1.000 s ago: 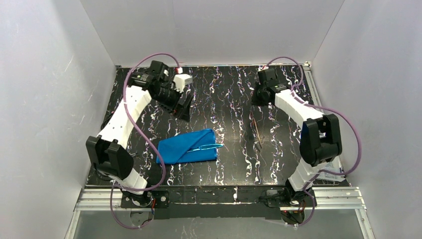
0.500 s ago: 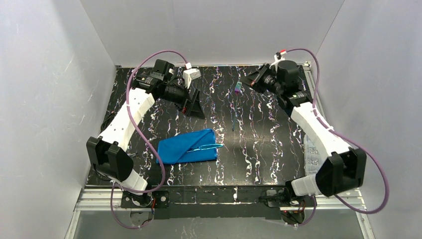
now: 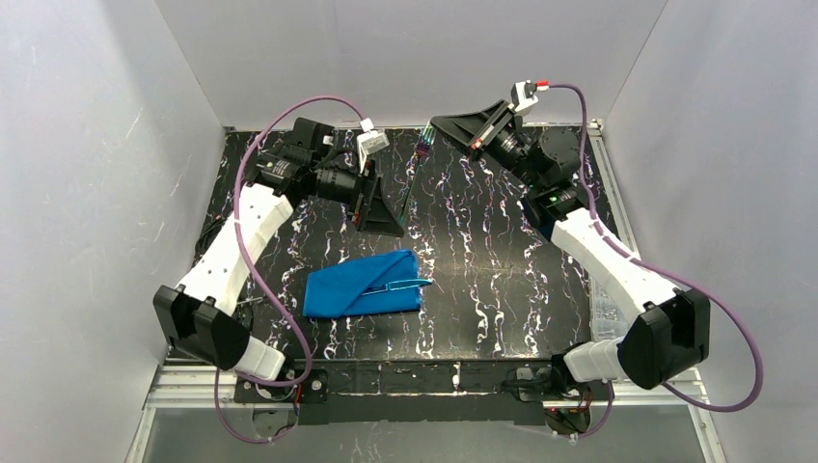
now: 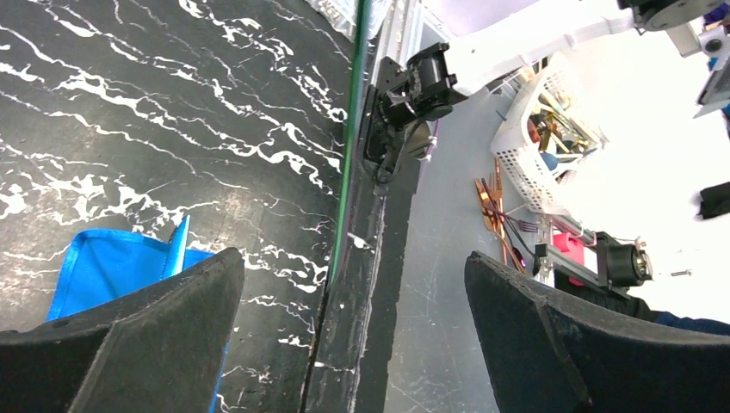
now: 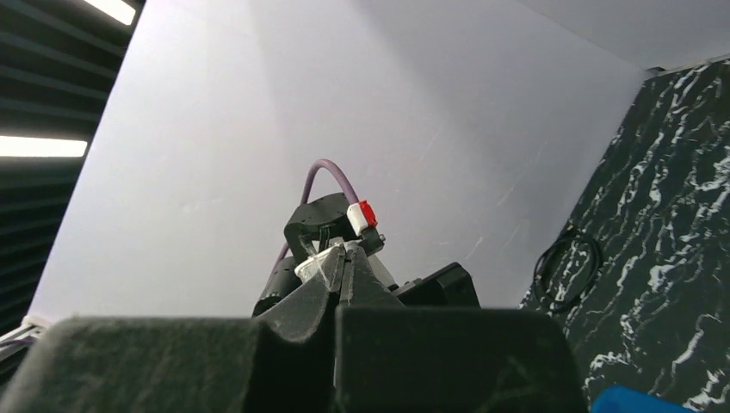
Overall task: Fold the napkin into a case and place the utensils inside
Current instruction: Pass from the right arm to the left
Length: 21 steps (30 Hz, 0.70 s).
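Note:
The napkin lies folded as a flat blue case at the front left of the table, and one utensil pokes out of its right side. At the back, my right gripper is raised and shut on the top of a second utensil. That utensil hangs down as a thin green stick. My left gripper is wide open beside it. The stick's lower end hangs between the left fingers and touches neither.
The black marbled table has white walls on three sides. Purple cables loop over both arms. Off the table's near edge stands a white basket, with orange cutlery beside it.
My right arm swung up and to the left from the back right of the table, lifting the utensil. My left gripper moved right toward it. The case has not moved.

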Tool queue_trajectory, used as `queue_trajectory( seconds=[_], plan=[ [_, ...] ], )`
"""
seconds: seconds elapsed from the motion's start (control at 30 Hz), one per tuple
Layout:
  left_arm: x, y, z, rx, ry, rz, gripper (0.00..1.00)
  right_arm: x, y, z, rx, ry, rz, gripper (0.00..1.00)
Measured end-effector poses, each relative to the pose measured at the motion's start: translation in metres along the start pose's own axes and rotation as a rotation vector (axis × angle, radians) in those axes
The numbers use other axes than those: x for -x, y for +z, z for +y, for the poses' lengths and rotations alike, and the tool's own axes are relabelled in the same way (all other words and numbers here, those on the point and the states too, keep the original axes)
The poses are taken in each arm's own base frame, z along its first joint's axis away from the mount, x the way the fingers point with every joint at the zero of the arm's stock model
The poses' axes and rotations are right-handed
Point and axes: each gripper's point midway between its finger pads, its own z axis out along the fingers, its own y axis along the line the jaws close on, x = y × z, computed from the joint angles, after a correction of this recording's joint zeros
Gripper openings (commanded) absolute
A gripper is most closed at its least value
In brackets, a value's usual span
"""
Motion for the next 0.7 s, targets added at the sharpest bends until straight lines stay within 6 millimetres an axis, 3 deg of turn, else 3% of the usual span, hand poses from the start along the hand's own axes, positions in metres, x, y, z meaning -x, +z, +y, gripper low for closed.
queue_trajectory(
  seconds=[0.1,0.13,0.17,0.2,0.23,0.37,0.5,0.53,0.6,0.7],
  plan=[
    [0.002,-0.002,-0.008,-0.016,0.014,-0.015,0.84,-0.005,0.006,0.005,0.039,0.042,0.004,0.01],
    [0.002,-0.002,-0.009,-0.022,0.017,-0.017,0.75,-0.007,0.008,0.006,0.048,0.053,0.006,0.01],
    [0.003,-0.001,-0.010,-0.027,0.017,-0.019,0.61,-0.009,0.010,0.006,0.053,0.065,0.007,0.01],
    [0.003,-0.001,-0.010,-0.032,0.016,-0.021,0.37,-0.010,0.011,0.006,0.058,0.070,0.006,0.01],
    [0.002,0.000,-0.010,-0.036,0.011,-0.020,0.04,-0.011,0.012,0.006,0.060,0.072,0.005,0.01],
    [0.001,0.000,-0.011,-0.046,0.019,-0.018,0.00,-0.016,0.015,0.011,0.077,0.066,0.005,0.01],
    [0.001,-0.003,-0.011,-0.015,0.056,-0.003,0.00,-0.019,0.016,0.011,0.079,0.064,0.005,0.41],
    [0.001,-0.004,-0.008,0.008,0.077,0.000,0.00,-0.019,0.016,0.011,0.077,0.064,0.008,0.54],
    [0.001,-0.007,-0.001,0.059,0.130,0.012,0.00,-0.023,0.015,0.005,0.050,0.049,0.023,0.93],
    [-0.004,-0.018,0.020,0.191,0.261,0.057,0.00,-0.029,0.011,-0.010,-0.057,0.014,0.070,0.99]
  ],
)
